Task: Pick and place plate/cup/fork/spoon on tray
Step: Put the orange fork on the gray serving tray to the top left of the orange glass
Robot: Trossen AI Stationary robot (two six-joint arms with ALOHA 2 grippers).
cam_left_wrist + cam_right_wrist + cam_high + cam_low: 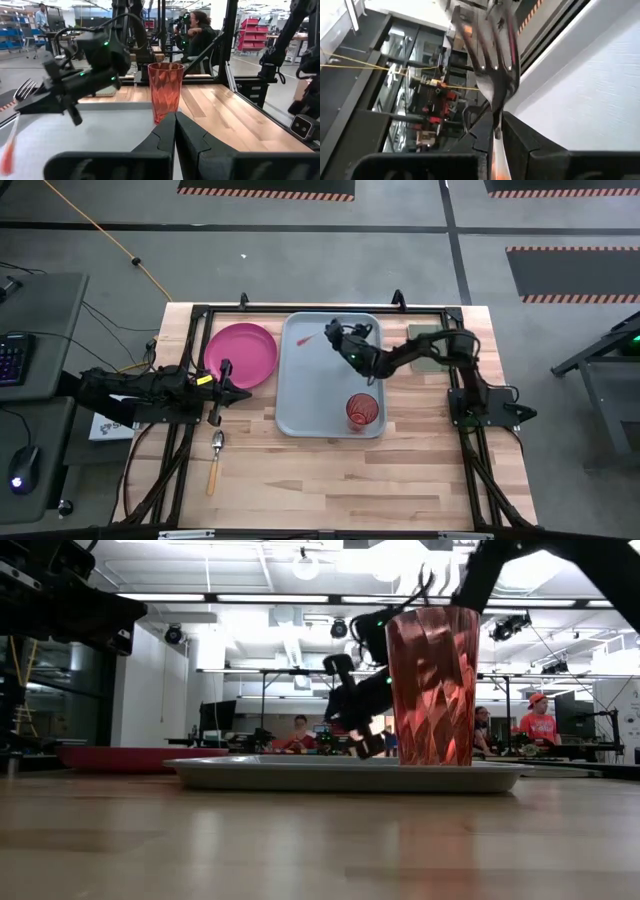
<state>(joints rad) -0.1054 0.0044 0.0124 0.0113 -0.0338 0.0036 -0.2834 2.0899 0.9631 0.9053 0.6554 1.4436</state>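
The grey-blue tray (310,395) lies mid-table with the red-orange cup (362,412) standing upright on its near right corner. My right gripper (329,332) hangs over the tray's far part, shut on the fork (495,55). The fork's red handle (305,340) shows over the tray. The pink plate (240,355) rests on the table left of the tray. The spoon (215,455) lies on the wood near the plate, bowl toward the far edge. My left gripper (219,392) is shut and empty between plate and spoon. My right gripper pinches the fork's thin neck (496,116) between its two fingers, just below the tines. The fingers slant down from the table's right. The tines (25,90) stick up past the fingertips and the handle (7,155) hangs below them. Whether its end touches the tray, I cannot tell.
A dark green pad (425,345) lies right of the tray, partly under my right arm. A black frame runs round the table top. People sit at benches in the room beyond the far edge. Bare wood lies between the tray and the near edge.
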